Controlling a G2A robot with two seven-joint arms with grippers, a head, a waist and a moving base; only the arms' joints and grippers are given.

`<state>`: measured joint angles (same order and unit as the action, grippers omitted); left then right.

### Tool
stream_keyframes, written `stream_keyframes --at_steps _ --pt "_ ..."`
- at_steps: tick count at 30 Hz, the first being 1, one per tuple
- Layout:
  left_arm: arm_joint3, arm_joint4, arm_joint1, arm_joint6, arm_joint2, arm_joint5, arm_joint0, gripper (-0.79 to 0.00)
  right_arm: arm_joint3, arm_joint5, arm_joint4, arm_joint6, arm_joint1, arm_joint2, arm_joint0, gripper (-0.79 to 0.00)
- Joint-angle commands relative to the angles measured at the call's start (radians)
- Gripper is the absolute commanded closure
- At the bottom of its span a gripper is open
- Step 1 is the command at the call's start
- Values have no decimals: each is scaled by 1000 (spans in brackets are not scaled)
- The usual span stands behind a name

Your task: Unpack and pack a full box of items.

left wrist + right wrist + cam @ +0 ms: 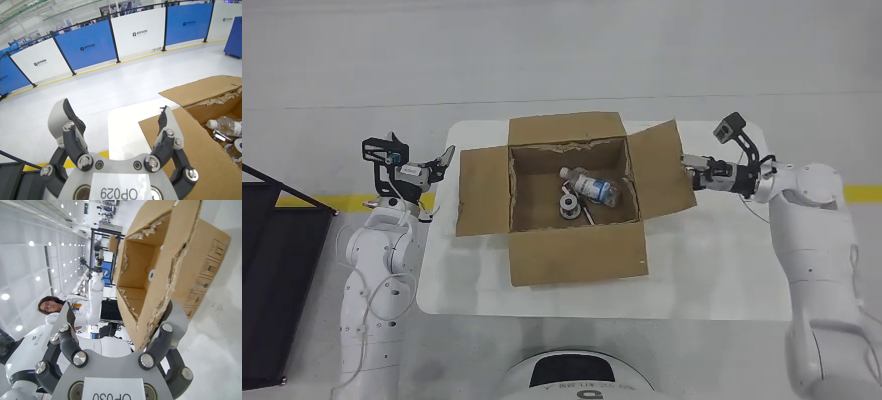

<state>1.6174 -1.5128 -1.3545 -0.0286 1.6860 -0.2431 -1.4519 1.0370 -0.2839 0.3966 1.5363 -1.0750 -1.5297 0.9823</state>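
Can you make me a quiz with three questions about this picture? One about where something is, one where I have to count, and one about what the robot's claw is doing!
1. Where is the plastic bottle?
A) on the floor
B) inside the cardboard box
C) in a claw

2. How many box flaps are folded open?
A) one
B) two
C) four

3. What is the left claw like?
A) open and empty
B) shut on the bottle
C) shut on a flap

Answers:
1 B, the bottle lies down on the bottom of the box.
2 C, the top view shows a flap spread out on every side.
3 A, its fingers stand wide apart with nothing between them.
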Motion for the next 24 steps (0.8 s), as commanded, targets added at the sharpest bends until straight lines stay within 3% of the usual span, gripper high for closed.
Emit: stream_keyframes --at_steps 1,7,11,19,24 --pt "0 0 0 0 0 0 0 -785 52 0 56 0 6 10 18 -785" --pt "0 0 0 0 0 0 0 -785 291 -33 44 -33 13 59 93 -785" --pt "0 0 0 0 0 0 0 -785 411 5 -100 -128 10 134 106 -785" --pt "0 0 0 0 0 0 0 -785 498 126 -397 -337 -12 341 78 -785" --pt "-3 -17 1 4 3 7 -3 -785 516 175 -472 -403 -17 387 73 -785"
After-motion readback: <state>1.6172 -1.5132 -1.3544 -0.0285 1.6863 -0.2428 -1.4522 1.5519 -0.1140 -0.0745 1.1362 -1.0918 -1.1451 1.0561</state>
